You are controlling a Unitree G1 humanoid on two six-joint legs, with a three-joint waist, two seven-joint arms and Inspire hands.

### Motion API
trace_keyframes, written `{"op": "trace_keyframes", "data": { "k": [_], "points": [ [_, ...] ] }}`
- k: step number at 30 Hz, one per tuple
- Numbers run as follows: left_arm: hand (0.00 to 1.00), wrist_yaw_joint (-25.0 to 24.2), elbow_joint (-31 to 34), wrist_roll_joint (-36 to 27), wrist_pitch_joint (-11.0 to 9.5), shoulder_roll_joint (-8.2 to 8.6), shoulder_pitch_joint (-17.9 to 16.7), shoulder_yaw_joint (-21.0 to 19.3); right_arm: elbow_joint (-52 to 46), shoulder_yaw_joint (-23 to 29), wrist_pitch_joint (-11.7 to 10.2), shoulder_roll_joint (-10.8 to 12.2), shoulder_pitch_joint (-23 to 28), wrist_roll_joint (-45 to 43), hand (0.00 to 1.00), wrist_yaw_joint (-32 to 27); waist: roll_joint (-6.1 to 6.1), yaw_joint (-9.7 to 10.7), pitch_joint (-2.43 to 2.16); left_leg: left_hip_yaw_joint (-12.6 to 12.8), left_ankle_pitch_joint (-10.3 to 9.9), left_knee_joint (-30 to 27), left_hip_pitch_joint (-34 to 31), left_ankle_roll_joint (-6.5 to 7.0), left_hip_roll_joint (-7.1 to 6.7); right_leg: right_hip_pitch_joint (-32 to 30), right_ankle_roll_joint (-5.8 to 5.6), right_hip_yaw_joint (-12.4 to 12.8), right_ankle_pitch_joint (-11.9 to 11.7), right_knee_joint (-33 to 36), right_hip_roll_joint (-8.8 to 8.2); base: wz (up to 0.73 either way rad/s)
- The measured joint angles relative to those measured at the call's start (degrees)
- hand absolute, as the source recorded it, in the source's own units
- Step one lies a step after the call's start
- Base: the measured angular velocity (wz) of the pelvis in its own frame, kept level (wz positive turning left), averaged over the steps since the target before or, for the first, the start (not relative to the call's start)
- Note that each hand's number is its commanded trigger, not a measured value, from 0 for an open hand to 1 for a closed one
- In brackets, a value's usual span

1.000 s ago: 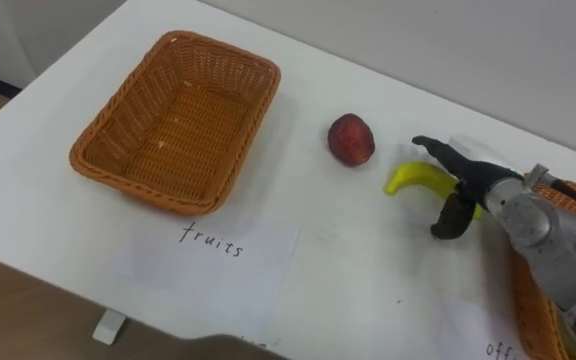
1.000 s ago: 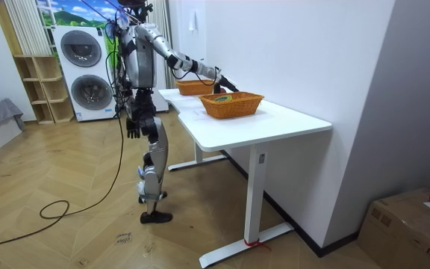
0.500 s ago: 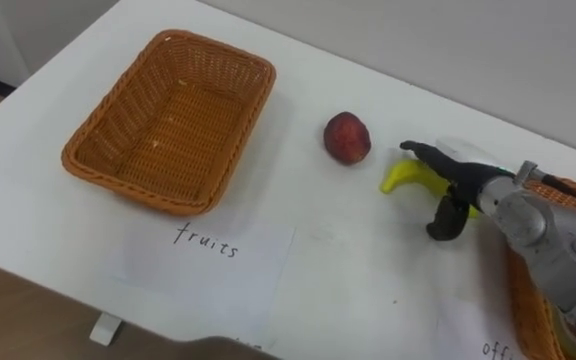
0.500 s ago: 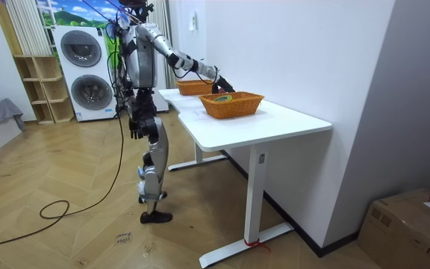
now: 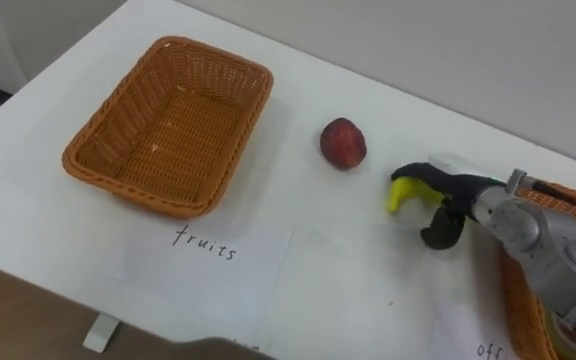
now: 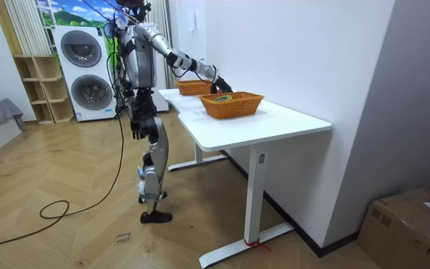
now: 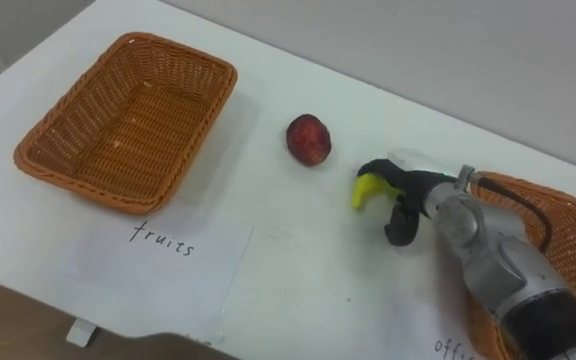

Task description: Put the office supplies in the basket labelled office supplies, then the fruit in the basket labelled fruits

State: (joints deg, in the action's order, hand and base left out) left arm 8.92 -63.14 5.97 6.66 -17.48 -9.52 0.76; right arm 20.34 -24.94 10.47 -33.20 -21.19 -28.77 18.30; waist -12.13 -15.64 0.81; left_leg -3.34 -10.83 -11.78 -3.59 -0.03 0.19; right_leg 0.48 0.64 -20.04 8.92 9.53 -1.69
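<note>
A yellow banana (image 5: 399, 190) lies on the white table (image 5: 348, 260), right of a red fruit (image 5: 343, 143). My right hand (image 5: 455, 196) reaches in from the right and is curled over the banana, fingers on top and thumb below, so just its left end shows. The empty wicker fruit basket (image 5: 146, 196) stands at the far left. The office basket (image 7: 558, 222) sits at the right edge, partly behind my forearm. In the room view I stand at the table's long side with my left hand (image 6: 134, 128) hanging by my hip.
A paper sheet with a handwritten label (image 5: 208, 262) lies in front of the fruit basket. Another label (image 7: 448, 348) lies by the office basket. Something white (image 5: 446, 160) lies just behind my right hand. The wall runs along the table's far edge.
My right hand has come down and curled round the banana, which now shows less of its length. The picture has shifted slightly.
</note>
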Motion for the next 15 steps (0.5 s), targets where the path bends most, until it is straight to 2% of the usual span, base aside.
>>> {"op": "trace_keyframes", "data": {
  "k": [6, 10, 15],
  "points": [
    [0.00, -0.7, 0.0, 0.3, 0.0, -0.10, 0.0, 0.5, -0.1, 0.6, 0.3, 0.3, 0.0, -0.3, 1.00, 0.3, -0.02, -0.7, 0.07, -0.6, 0.0, 0.3, -0.1, 0.00, -0.14, 0.6, 0.00, -0.6, 0.0, -0.9, 0.07, 0.06],
    [0.00, -0.7, 0.0, 1.7, -0.2, -0.03, 0.1, -0.7, -0.1, 1.2, 0.3, 0.3, 0.1, -1.0, 1.00, 1.5, -0.04, -1.7, 0.06, -0.5, 0.0, 0.2, 0.2, 0.00, -0.10, 0.6, 0.00, -0.5, 0.0, -0.9, 0.09, 0.00],
    [0.00, -0.9, -0.4, 2.0, -0.6, -0.03, 0.5, -0.7, -0.1, 1.4, 0.2, 0.3, 0.1, -0.8, 1.00, 2.1, -0.37, -1.8, 0.11, -0.5, 0.0, 0.1, 0.3, 0.01, -0.13, 0.7, 0.00, -0.4, 0.0, -0.9, 0.06, 0.00]
  ]
}}
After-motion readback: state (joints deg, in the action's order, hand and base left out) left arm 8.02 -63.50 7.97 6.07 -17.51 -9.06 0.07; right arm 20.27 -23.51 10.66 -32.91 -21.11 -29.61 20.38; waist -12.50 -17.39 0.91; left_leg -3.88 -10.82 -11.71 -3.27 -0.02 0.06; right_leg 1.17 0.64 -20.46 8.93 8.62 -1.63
